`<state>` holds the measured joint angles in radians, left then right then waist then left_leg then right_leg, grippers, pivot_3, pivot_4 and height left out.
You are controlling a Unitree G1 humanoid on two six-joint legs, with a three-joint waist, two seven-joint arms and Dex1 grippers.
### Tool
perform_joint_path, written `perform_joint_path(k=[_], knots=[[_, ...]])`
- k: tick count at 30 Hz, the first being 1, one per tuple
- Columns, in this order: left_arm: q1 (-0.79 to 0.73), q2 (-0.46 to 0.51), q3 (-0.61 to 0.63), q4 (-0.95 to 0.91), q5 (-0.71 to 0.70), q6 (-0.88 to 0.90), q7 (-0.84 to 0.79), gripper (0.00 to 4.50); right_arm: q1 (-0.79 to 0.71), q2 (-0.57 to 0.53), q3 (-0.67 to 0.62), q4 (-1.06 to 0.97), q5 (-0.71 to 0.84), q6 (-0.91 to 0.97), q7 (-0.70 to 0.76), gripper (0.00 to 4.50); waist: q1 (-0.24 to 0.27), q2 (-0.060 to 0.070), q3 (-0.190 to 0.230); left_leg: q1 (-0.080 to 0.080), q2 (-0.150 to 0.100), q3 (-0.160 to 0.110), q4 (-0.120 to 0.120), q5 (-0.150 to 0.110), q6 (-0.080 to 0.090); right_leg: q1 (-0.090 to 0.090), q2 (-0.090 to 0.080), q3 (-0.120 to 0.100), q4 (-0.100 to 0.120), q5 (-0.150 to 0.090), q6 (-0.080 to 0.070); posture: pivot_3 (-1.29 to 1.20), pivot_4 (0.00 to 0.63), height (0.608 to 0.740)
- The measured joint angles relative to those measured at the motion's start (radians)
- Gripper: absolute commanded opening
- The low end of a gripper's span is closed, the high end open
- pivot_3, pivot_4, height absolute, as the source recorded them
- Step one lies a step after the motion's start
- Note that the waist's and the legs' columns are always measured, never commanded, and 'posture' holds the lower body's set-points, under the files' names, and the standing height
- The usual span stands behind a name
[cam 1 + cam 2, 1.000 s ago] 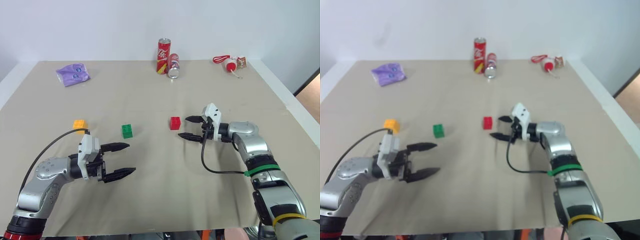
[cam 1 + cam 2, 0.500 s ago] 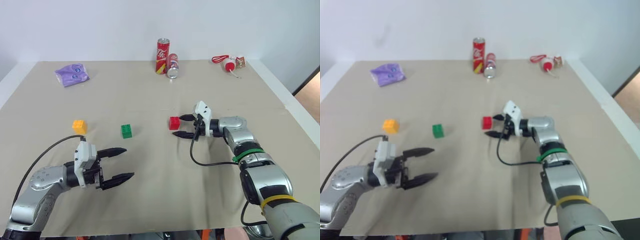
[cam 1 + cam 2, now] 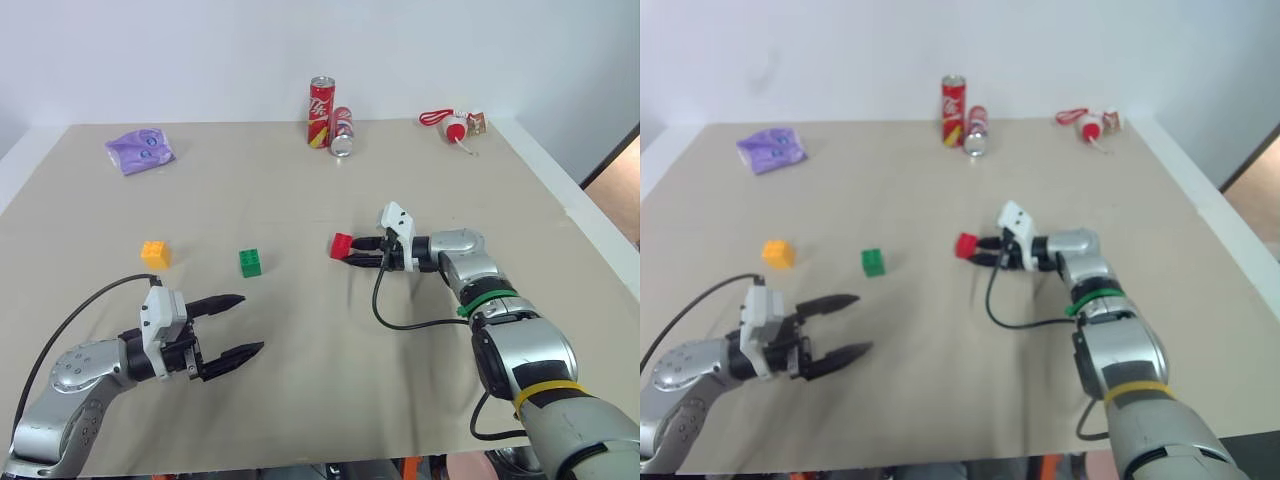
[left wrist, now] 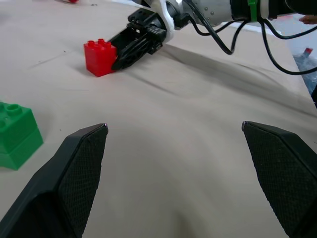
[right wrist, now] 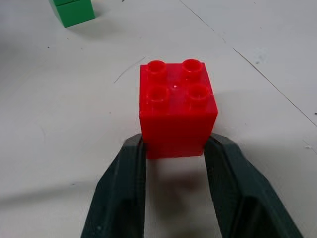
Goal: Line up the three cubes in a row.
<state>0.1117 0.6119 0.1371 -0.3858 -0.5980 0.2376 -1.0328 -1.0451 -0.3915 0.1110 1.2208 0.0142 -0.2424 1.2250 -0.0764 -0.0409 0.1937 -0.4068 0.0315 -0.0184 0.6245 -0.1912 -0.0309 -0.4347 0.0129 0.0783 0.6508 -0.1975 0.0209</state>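
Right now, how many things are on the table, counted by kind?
Toy cubes: 3 (red cube, green cube, orange-yellow cube)
Red soda cans: 2 (standing can, lying can)
Purple bag: 1
Red and white trinket with a cord: 1
Total: 7

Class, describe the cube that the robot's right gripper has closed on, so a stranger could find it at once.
On the beige table, look right of centre, where the right gripper pinches it. It is the red cube, rightmost of three; the green cube and orange-yellow cube sit untouched.
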Motion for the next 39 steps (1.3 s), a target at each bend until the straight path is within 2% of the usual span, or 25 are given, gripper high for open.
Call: perform_joint_path(k=[5, 10, 11, 14, 19, 28, 39], knots=[[0.007, 0.002, 0.019, 0.004, 0.000, -0.015, -0.007, 4.50, -0.001, -0.004, 0.000, 0.000, -0.002, 0.005, 0.040, 1.15, 0.000, 0.000, 0.000, 0.000, 0.000, 0.000, 0.000, 0.000, 0.000, 0.000, 0.000, 0.000, 0.000, 0.000, 0.000, 0.00, 0.150, 0.740], [0.000, 0.035, 0.028, 0.053, 0.010, -0.064, -0.070, 4.50, 0.027, -0.043, -0.005, -0.084, 0.031, 0.048, 0.218, 1.15, 0.001, 0.000, 0.000, 0.000, 0.000, 0.000, 0.000, 0.000, 0.000, 0.000, 0.000, 0.000, 0.000, 0.000, -0.001, 0.00, 0.150, 0.740], [-0.008, 0.037, 0.031, 0.073, 0.010, -0.070, -0.086, 4.50, 0.071, -0.066, 0.001, -0.177, 0.056, 0.073, 0.278, 1.15, 0.001, 0.000, 0.000, 0.000, 0.000, 0.000, 0.000, 0.000, 0.000, 0.000, 0.000, 0.000, 0.000, 0.000, 0.000, 0.00, 0.150, 0.740], [-0.028, 0.046, 0.035, 0.119, 0.011, -0.087, -0.119, 4.50, 0.241, -0.134, 0.070, -0.474, 0.143, 0.147, 0.310, 1.15, 0.007, 0.000, 0.000, 0.000, 0.000, -0.001, 0.000, 0.000, 0.000, 0.000, 0.000, -0.001, 0.001, -0.001, 0.001, 0.00, 0.150, 0.740], [-0.073, 0.049, 0.026, 0.168, 0.015, -0.111, -0.156, 4.50, 0.374, -0.137, 0.111, -0.696, 0.168, 0.201, 0.297, 1.15, -0.002, 0.001, 0.000, 0.001, 0.001, 0.000, 0.000, 0.000, 0.000, -0.001, 0.000, -0.001, 0.002, 0.000, -0.002, 0.00, 0.150, 0.740], [-0.096, 0.043, 0.015, 0.200, 0.020, -0.111, -0.178, 4.50, 0.412, -0.117, 0.110, -0.756, 0.157, 0.201, 0.188, 1.15, -0.001, 0.001, 0.000, 0.001, 0.000, 0.000, 0.003, 0.002, 0.001, 0.000, 0.000, 0.000, 0.003, 0.001, -0.003, 0.00, 0.150, 0.740], [-0.105, 0.039, 0.014, 0.204, 0.020, -0.110, -0.192, 4.50, 0.373, -0.137, 0.107, -0.671, 0.159, 0.179, 0.216, 1.15, -0.001, 0.001, 0.000, 0.001, 0.000, 0.000, 0.004, 0.002, 0.001, 0.000, 0.000, 0.000, 0.003, 0.001, -0.003, 0.00, 0.150, 0.740]])
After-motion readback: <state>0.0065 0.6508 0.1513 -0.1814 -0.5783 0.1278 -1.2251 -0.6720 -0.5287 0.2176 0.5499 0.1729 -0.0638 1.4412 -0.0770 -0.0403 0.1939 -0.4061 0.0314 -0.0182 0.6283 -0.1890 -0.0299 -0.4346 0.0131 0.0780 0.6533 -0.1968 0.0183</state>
